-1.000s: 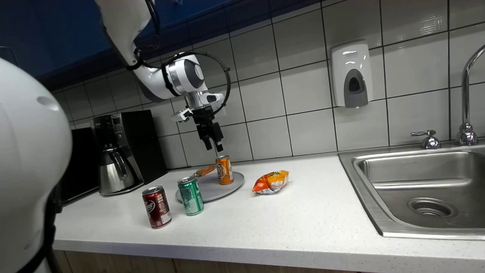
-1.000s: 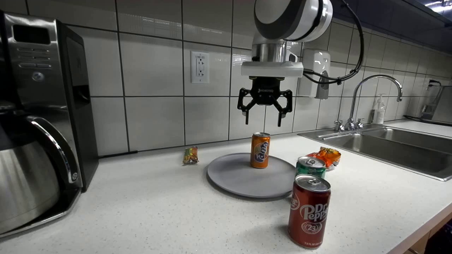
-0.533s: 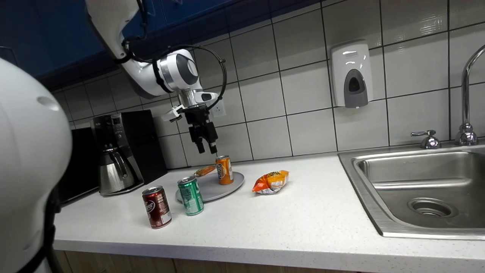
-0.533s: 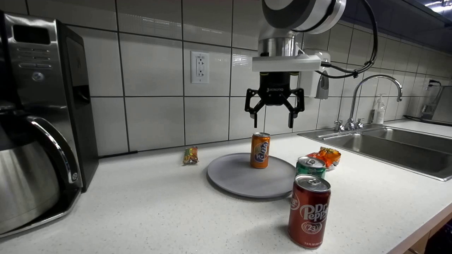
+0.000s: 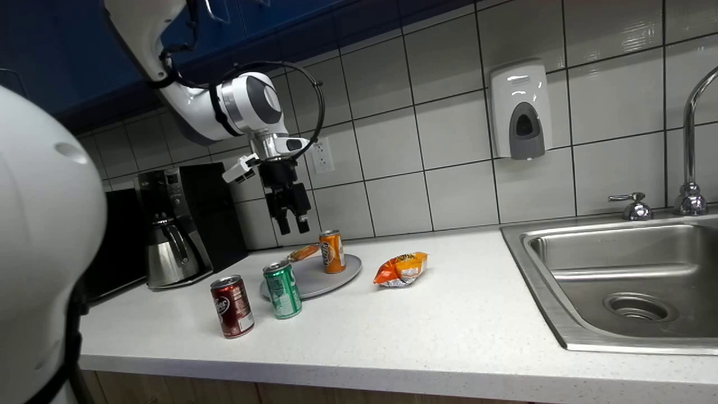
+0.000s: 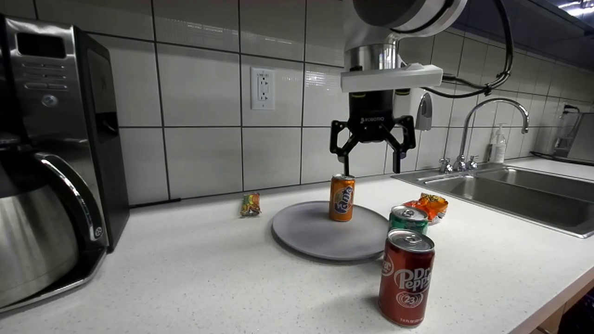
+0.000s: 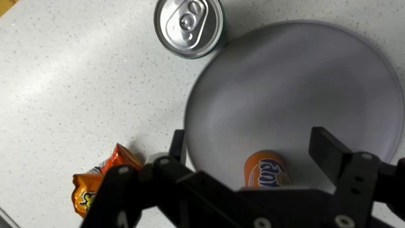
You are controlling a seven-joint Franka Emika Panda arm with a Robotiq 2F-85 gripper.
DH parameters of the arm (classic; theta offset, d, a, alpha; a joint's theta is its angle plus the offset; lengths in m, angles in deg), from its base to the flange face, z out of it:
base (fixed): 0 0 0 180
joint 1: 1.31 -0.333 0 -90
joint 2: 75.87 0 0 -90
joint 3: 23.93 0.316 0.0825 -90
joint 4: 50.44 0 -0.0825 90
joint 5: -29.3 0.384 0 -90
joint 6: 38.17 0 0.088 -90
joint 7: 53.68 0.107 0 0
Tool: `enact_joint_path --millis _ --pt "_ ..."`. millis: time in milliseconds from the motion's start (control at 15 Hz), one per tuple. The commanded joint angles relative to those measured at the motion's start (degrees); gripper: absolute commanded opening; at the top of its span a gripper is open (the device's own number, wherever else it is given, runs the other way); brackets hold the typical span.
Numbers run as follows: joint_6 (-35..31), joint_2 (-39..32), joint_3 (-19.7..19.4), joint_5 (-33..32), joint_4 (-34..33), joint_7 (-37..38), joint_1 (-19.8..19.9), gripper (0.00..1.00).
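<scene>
My gripper hangs open above the grey plate, with nothing between its fingers. An orange Fanta can stands upright on the plate. One fingertip overlaps its top in that exterior view, but the wrist view has the can back behind the gap, partly hidden by the gripper body. By the plate's rim stands a green can, and closer to the counter's front is a dark red Dr Pepper can. An orange snack bag lies beside the plate; a small packet lies nearer the wall.
A coffee maker with a steel carafe stands at one end of the white counter. A steel sink with a faucet is set in at the opposite end. A soap dispenser hangs on the tiled wall.
The arm has moved away from the wall, and the gripper still hangs at about the same height, still open. Cans, plate and snack packets stay where they were.
</scene>
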Motion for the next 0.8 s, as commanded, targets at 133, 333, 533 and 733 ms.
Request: enact_joint_path --millis 133,333,533,733 --pt "0.9 4.5 1.5 1.9 4.9 -1.3 0.4 1.00" --pt "-0.5 4.9 1.8 1.8 6.6 -1.3 0.6 1.00" --pt "-1.9 5.1 1.8 1.6 8.2 -1.4 0.6 1.00" --pt "-3.9 5.2 1.8 1.2 9.5 -1.5 0.7 1.00"
